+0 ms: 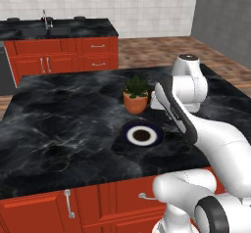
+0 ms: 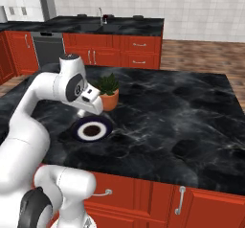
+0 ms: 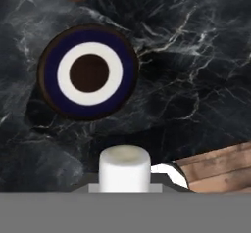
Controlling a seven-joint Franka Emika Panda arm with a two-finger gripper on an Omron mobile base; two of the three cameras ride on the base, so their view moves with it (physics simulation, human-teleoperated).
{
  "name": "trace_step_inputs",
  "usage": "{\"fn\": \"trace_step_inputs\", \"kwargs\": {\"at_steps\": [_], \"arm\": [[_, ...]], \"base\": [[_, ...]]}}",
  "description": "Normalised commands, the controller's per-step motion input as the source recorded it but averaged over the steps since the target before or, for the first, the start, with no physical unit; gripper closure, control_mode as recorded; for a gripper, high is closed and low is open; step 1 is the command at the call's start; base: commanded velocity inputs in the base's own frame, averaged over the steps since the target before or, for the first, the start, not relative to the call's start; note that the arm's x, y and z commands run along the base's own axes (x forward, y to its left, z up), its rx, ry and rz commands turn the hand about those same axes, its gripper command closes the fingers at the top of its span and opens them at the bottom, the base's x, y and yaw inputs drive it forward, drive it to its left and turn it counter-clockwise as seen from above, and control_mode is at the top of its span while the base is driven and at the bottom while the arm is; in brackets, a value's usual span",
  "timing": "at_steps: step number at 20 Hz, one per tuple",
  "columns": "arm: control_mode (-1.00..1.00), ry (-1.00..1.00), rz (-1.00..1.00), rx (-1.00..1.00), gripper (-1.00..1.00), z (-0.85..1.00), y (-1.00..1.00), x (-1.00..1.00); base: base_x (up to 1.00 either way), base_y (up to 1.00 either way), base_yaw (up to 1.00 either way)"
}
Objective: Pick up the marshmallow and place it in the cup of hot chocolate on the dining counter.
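Hovering over dish [image 3: 89, 73], claw [image 3: 124, 180] pinching marshmallow [image 3: 124, 168]

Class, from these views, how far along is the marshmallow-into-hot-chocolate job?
Done: the marshmallow is off the surface, pinched in the shut gripper. In hand: it hangs over the island top, near the navy-rimmed dish. Left: carrying it to the hot chocolate, the dark middle of that dish, and dropping it in.

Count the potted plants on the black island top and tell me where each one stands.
1. The potted plant, in a terracotta pot, stands on the island top just beyond the navy-rimmed dish, apart from it. No other is hidden behind the arm.
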Motion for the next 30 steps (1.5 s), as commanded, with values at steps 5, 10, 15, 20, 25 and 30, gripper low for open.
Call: {"fn": "trace_step_inputs", "kwargs": {"at_steps": [5, 10, 15, 20, 25, 30], "arm": [[-1.00, 0.00, 0.20, 0.00, 1.00, 0.61, -0.08, -0.76], [-1.00, 0.00, 0.17, 0.00, 1.00, 0.29, 0.00, -0.67], [-1.00, -0.01, 0.13, 0.00, 1.00, 0.15, 0.00, -0.27], [-1.00, 0.00, 0.02, 0.00, 1.00, 0.00, 0.00, 0.00], [-1.00, 0.00, 0.00, 0.00, 1.00, 0.00, 0.00, 0.00], [1.00, 0.00, 0.00, 0.00, 1.00, 0.00, 0.00, -0.02]], "base": [[0.00, 0.00, 0.00], [0.00, 0.00, 0.00], [0.00, 0.00, 0.00], [0.00, 0.00, 0.00], [0.00, 0.00, 0.00], [-0.67, -0.26, -0.02]]}}
